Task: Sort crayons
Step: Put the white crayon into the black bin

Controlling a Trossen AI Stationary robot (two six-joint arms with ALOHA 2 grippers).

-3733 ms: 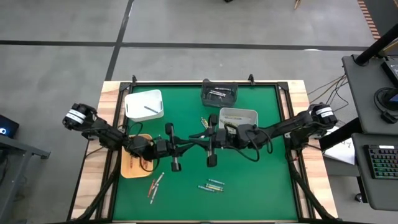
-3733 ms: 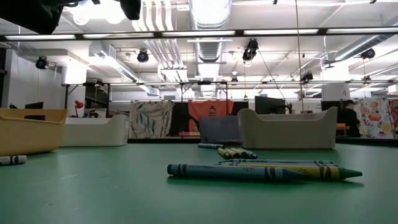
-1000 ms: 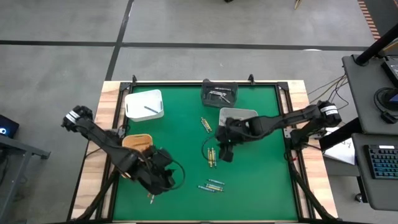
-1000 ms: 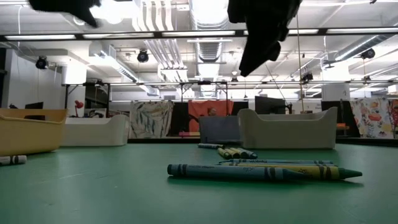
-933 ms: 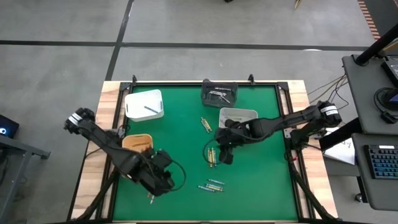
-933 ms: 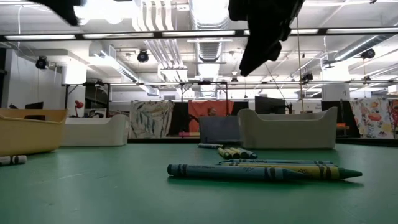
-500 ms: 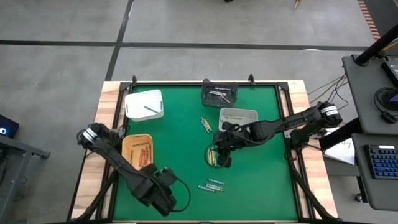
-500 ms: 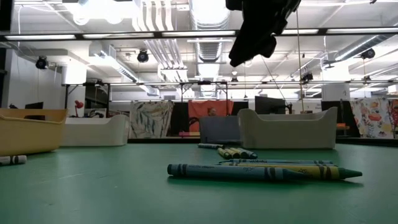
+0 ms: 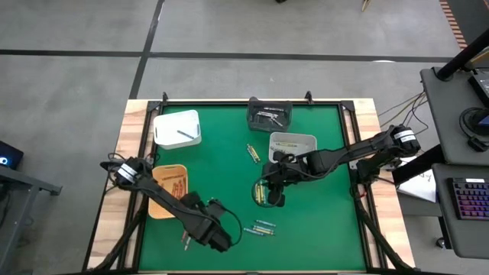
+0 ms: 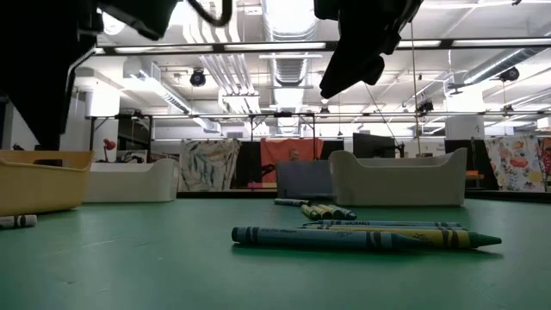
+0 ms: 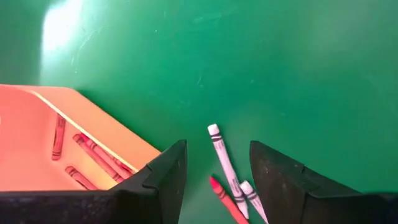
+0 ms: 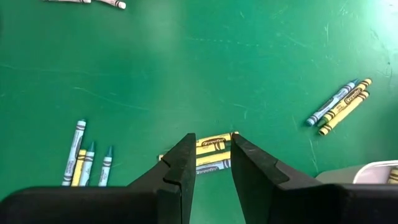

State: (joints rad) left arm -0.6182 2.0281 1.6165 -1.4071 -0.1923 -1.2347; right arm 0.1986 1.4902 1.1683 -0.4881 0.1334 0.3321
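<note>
A pickup is being lined up: the right gripper [image 12: 211, 163], fingers parted and empty, is poised over yellow crayons [image 12: 212, 145] at frame centre, to be lowered and clenched.

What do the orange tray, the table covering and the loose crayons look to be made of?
Orange tray: probably moulded plastic, with smooth walls and a soft sheen. Table covering: likely a green matte mat or felt; faint scuffs show in the wrist views. Crayons: wax sticks in printed paper wrappers, with bare pointed tips.

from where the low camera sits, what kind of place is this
Probably a robotics lab or workshop in a large industrial hall: exposed ducts and strip lights overhead, a desk with a keyboard beside the green table, and two robot arms sorting crayons.
</note>
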